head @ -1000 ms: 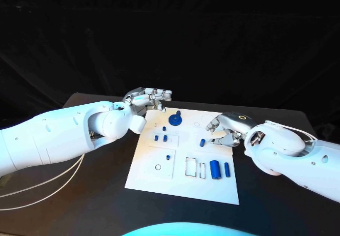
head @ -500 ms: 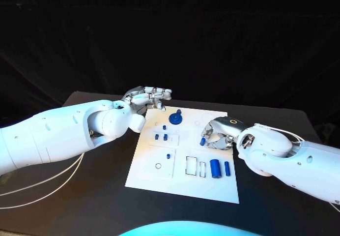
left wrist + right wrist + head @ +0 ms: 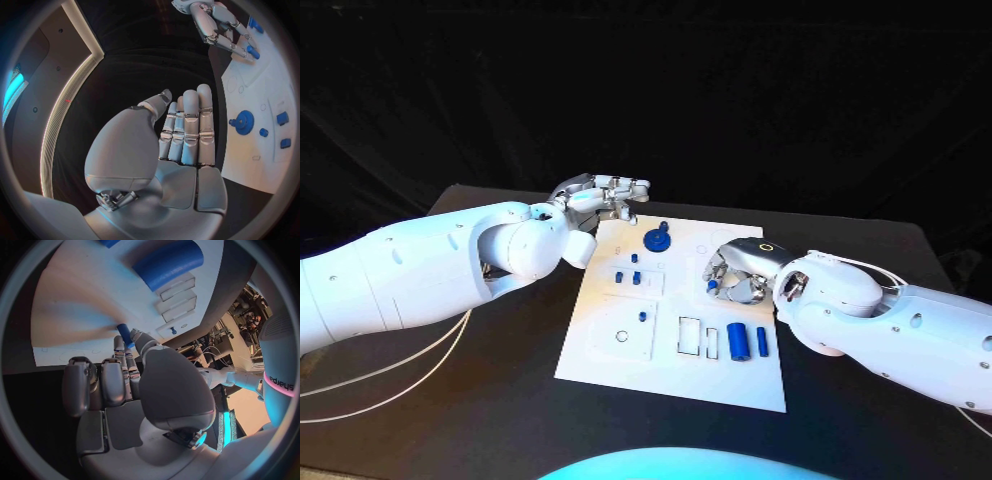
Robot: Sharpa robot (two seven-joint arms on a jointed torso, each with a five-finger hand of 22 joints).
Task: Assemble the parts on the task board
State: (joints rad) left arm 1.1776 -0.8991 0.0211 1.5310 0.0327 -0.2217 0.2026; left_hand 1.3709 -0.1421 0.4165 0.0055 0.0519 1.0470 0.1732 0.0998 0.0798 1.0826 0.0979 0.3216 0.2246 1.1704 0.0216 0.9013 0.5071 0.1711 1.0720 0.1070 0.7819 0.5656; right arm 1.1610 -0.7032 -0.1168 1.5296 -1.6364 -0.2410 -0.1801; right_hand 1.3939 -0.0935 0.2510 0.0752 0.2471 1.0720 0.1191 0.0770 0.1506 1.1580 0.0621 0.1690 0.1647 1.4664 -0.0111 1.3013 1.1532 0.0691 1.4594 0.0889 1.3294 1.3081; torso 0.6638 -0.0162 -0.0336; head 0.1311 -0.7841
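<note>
The white task board (image 3: 668,375) lies in the middle of the black table. My right hand (image 3: 737,272) hovers over the board's right middle and pinches a small blue peg (image 3: 713,284) between thumb and finger; the right wrist view shows the peg (image 3: 125,334) at the fingertips of the right hand (image 3: 119,385). A blue gear (image 3: 656,240) stands near the board's far edge. A thick blue cylinder (image 3: 736,343) and a thinner one (image 3: 762,343) lie near my right hand. My left hand (image 3: 603,194) hangs at the board's far left corner; the left hand (image 3: 181,140) holds nothing, its fingers straight.
Small blue pieces (image 3: 629,277) stand in the board's left part, with another (image 3: 642,319) lower down. White cables (image 3: 387,375) trail on the table at the left. The thick cylinder (image 3: 167,262) lies on the board near my right hand.
My right hand has shifted left over the board and closed its fingers on the small blue peg. The left hand has stayed in place.
</note>
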